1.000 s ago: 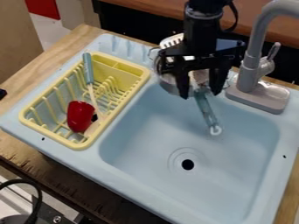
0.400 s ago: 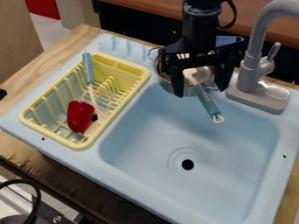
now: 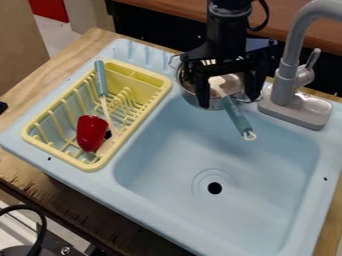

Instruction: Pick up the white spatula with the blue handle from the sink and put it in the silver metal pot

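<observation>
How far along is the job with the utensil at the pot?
Looks done: the teal-handled utensil has its head in the pot, handle over the sink. In hand: nothing gripped; the open claw is at the pot. Left: probably just moving clear.

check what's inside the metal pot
The pale head of a blue-handled utensil is in the metal pot, its handle over the sink. The tool hides part of the inside, so anything there can't be seen.

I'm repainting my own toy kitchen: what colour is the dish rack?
The plastic dish rack is pale yellow, clear in the camera view.
</observation>
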You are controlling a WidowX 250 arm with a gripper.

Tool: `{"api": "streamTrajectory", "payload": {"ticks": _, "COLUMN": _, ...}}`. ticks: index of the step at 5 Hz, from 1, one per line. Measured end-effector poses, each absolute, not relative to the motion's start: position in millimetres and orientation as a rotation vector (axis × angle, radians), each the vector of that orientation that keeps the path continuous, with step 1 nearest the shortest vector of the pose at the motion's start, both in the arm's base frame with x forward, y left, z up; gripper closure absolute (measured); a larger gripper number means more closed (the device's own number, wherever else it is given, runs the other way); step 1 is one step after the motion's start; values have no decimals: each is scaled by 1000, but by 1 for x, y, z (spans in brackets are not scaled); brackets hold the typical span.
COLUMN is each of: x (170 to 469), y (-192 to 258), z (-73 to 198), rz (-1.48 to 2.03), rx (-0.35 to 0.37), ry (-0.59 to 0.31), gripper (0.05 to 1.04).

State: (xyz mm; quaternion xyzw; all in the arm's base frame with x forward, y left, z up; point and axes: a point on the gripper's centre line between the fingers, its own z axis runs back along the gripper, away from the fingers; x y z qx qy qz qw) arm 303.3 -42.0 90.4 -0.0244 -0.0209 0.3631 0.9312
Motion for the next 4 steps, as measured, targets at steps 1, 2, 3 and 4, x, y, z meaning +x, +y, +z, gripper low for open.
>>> {"api": "streamTrajectory", "payload": {"ticks": 1, "x": 303, "y": -42, "z": 101, "rz": 750, "rx": -68, "ry": -83, "gripper": 83}}
{"api": "streamTrajectory", "payload": {"ticks": 2, "x": 302, "y": -41, "z": 102, "rz": 766, "rx": -58, "ry": -81, "gripper": 83}}
{"api": "streamTrajectory", "payload": {"ticks": 3, "x": 300, "y": -40, "z": 114, "rz": 765, "rx": -56, "ry": -127, "gripper": 83}}
{"api": "streamTrajectory", "payload": {"ticks": 4, "x": 284, "y": -40, "z": 110, "rz": 715, "rx": -58, "ry": -136, "gripper": 83}}
